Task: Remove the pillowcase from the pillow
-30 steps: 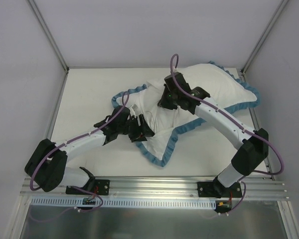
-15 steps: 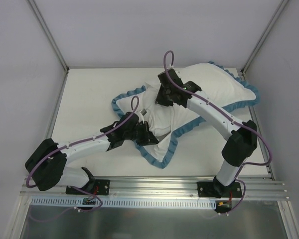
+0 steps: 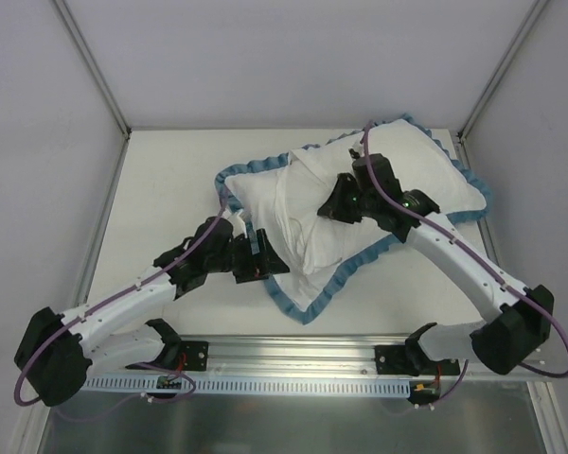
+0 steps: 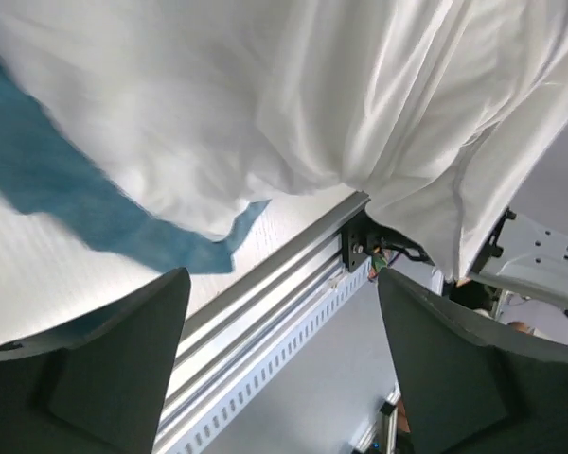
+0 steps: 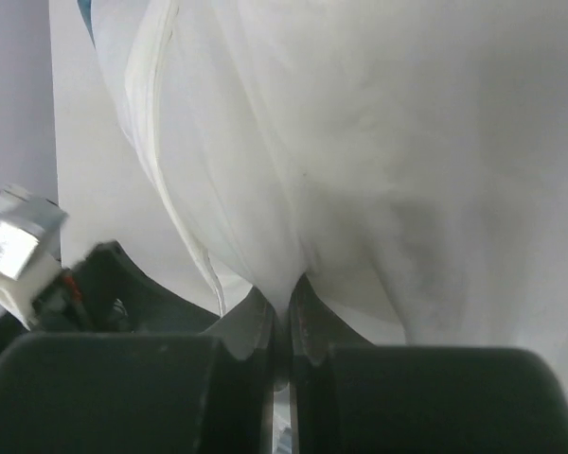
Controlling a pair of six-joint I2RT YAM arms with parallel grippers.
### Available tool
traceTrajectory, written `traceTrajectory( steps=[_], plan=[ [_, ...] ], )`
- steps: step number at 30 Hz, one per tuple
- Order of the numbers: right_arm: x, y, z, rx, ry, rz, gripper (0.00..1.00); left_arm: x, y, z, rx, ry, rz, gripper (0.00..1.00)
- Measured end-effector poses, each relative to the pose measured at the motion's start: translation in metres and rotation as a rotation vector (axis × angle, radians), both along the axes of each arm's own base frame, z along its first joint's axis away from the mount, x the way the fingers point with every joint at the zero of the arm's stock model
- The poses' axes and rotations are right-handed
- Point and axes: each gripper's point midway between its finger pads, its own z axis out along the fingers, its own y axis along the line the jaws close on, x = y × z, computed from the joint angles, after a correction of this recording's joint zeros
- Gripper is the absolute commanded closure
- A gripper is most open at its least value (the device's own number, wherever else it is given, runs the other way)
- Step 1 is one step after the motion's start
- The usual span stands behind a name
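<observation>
**Operator:** Where does the cover lie?

**Legend:** The pillowcase (image 3: 265,194) lies spread over the middle and far right of the table (image 3: 170,189). Its white side faces up, and its teal ruffle (image 3: 355,257) runs round the outline. The plumpest part sits at the far right, while a flatter corner points toward the near rail (image 3: 293,355). You cannot tell the pillow apart from the white cloth in any view.

**Operator:** And my right arm?

**Legend:** Your right gripper (image 3: 333,210) is over the middle of the cover, just left of the plump part. In the right wrist view its fingers (image 5: 256,331) are pressed together. A narrow fold of the white cloth is pinched between them, and the cloth fans out beyond the tips. A raised seam (image 5: 161,142) runs down the left of that view.

**Operator:** My left arm?

**Legend:** Your left gripper (image 3: 265,263) is at the near-left edge of the cover, just beside the ruffle. Its jaws are spread wide. In the left wrist view the two fingers (image 4: 104,378) stand well apart with no cloth between them. White folds hang beyond the tips, with a strip of teal ruffle (image 4: 66,203) to their left. The rail (image 4: 265,303) shows through the gap. You cannot tell from these views whether the fingers touch the fabric.
</observation>
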Motion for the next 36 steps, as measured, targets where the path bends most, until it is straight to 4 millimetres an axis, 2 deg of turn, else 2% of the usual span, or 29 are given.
traceTrajectory(
  steps=[2,5,7,9,10,11,15,18,22,24,26,27,29,30,33,36],
  plan=[
    [-0.010,-0.008,0.001,0.021,-0.023,0.011,0.99,0.005,0.012,0.012,-0.013,-0.014,0.019,0.18],
    [-0.025,-0.016,-0.004,0.031,-0.020,0.027,0.99,0.026,0.033,0.033,-0.036,-0.060,0.091,0.27],
    [-0.028,-0.017,-0.007,0.029,-0.015,0.034,0.99,0.039,0.040,0.046,-0.039,-0.089,0.127,0.26],
    [-0.030,-0.016,-0.009,0.029,-0.010,0.042,0.99,0.047,0.039,0.060,-0.043,-0.110,0.127,0.20],
    [-0.030,-0.015,-0.009,0.029,-0.010,0.044,0.99,0.050,0.037,0.065,-0.046,-0.117,0.123,0.13],
    [-0.030,-0.015,-0.010,0.028,-0.010,0.047,0.99,0.056,0.033,0.073,-0.045,-0.129,0.116,0.10],
    [-0.032,-0.012,-0.009,0.030,-0.016,0.056,0.99,0.084,0.020,0.093,-0.036,-0.165,0.114,0.10],
    [-0.034,-0.010,-0.009,0.026,-0.020,0.064,0.99,0.103,0.012,0.090,0.002,-0.155,0.120,0.14],
    [-0.036,-0.007,-0.009,0.022,-0.023,0.073,0.99,0.114,0.010,0.061,0.087,-0.101,0.125,0.19],
    [-0.037,-0.007,-0.009,0.016,-0.027,0.079,0.99,0.114,0.011,0.042,0.140,-0.065,0.121,0.27],
    [-0.038,-0.006,-0.010,0.010,-0.026,0.086,0.99,0.115,0.010,0.031,0.167,-0.044,0.116,0.37],
    [-0.040,-0.006,-0.011,0.005,-0.024,0.091,0.99,0.116,0.010,0.028,0.175,-0.036,0.113,0.51],
    [-0.042,-0.007,-0.013,-0.005,-0.020,0.096,0.99,0.117,0.010,0.025,0.188,-0.031,0.107,0.64],
    [-0.043,-0.009,-0.013,-0.012,-0.021,0.096,0.99,0.119,0.010,0.024,0.195,-0.033,0.108,0.73],
    [-0.047,-0.018,-0.007,-0.030,-0.042,0.083,0.99,0.120,0.012,0.025,0.203,-0.041,0.113,0.88],
    [-0.054,-0.034,0.010,-0.026,-0.089,0.059,0.99,0.122,0.016,0.030,0.191,-0.044,0.120,0.98]
  ],
)
